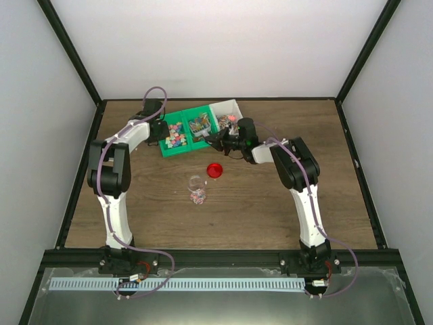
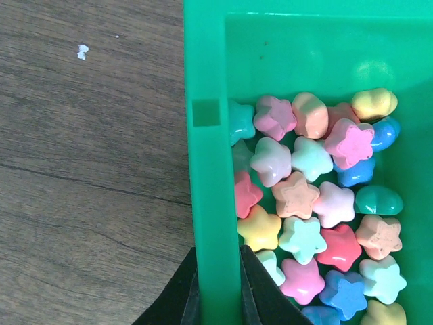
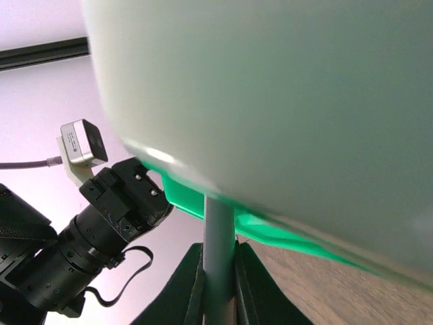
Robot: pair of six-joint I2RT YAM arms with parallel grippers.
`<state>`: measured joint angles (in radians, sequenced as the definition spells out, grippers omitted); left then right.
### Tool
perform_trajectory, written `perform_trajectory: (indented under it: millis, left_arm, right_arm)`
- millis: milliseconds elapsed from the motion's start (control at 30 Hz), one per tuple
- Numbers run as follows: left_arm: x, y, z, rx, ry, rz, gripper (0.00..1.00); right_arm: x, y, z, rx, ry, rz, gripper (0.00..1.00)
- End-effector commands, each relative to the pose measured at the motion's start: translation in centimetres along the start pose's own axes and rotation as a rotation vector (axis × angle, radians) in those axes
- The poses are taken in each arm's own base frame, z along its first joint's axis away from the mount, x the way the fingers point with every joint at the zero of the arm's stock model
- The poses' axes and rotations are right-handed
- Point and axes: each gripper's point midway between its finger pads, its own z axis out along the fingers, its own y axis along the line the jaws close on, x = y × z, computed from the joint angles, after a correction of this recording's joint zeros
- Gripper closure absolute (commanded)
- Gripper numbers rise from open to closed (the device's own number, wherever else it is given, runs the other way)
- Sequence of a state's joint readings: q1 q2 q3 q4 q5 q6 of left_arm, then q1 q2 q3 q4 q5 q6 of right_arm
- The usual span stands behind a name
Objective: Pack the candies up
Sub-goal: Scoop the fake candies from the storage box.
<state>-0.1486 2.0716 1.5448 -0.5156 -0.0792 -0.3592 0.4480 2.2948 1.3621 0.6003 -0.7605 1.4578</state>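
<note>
The left end effector (image 2: pixel 218 288) is clamped on the green bin (image 2: pixel 206 169) by its side wall. The candies (image 2: pixel 318 203) (star-shaped, pointing every way) lie heaped just inside that wall. Close by, the right end effector (image 3: pixel 218 271) grips the handle of a white scoop (image 3: pixel 284 101). A red lid (image 1: pixel 214 170) and a clear jar (image 1: pixel 197 189) stand apart on the tabletop (image 1: pixel 284 203).

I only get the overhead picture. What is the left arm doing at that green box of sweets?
Observer: Its wrist camera shows the left fingers clamped on the side wall of the green bin, one inside, one outside.
Operator: Are the sweets round?
Observer: Mostly not; up close the candies are small pastel stars.
Operator: And the right arm?
Observer: The right fingers are shut on a thin pale handle under a big blurred bowl, likely a scoop.
</note>
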Motion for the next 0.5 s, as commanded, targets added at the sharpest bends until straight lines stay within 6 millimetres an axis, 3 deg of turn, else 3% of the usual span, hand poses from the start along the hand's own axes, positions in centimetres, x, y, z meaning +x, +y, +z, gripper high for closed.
perform_trajectory:
  millis: [0, 467]
  left_arm:
    - [3.5, -0.7, 1.9, 0.019, 0.13, 0.016, 0.96]
    - [2.6, -0.7, 1.3, 0.027, 0.114, 0.004, 0.96]
  right_arm:
    - [1.5, 1.6, -0.8, -0.017, 0.031, -0.008, 0.99]
    - [4.0, 3.8, -3.3, -0.033, 0.049, 0.004, 0.99]
